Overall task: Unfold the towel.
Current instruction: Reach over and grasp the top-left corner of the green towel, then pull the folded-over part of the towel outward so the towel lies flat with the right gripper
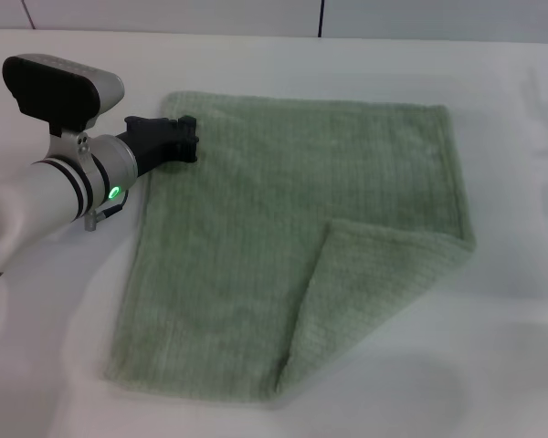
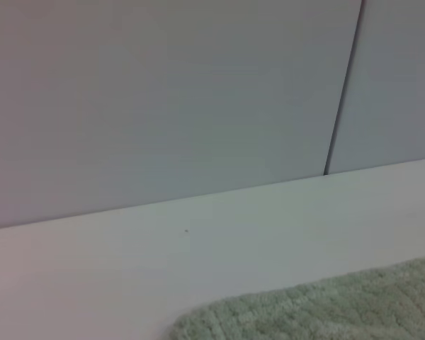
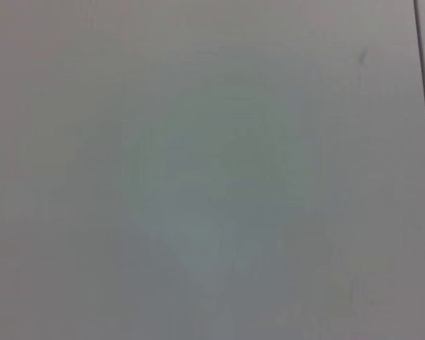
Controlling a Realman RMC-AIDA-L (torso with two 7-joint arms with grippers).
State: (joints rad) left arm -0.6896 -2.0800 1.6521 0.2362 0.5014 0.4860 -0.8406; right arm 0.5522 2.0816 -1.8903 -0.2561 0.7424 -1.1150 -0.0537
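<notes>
Towel [image 1: 256,246] near-right corner folded over; left claw [image 1: 184,139] at far-left corner, grip unclear.

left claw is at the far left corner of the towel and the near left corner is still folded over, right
Not quite. The head view shows the left claw at the towel's far left corner, but the folded-over corner is the near right one, not the near left.

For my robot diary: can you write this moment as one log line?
towel: flat, one near corner folded over | left gripper: at far left corner | right arm: out of view
</notes>
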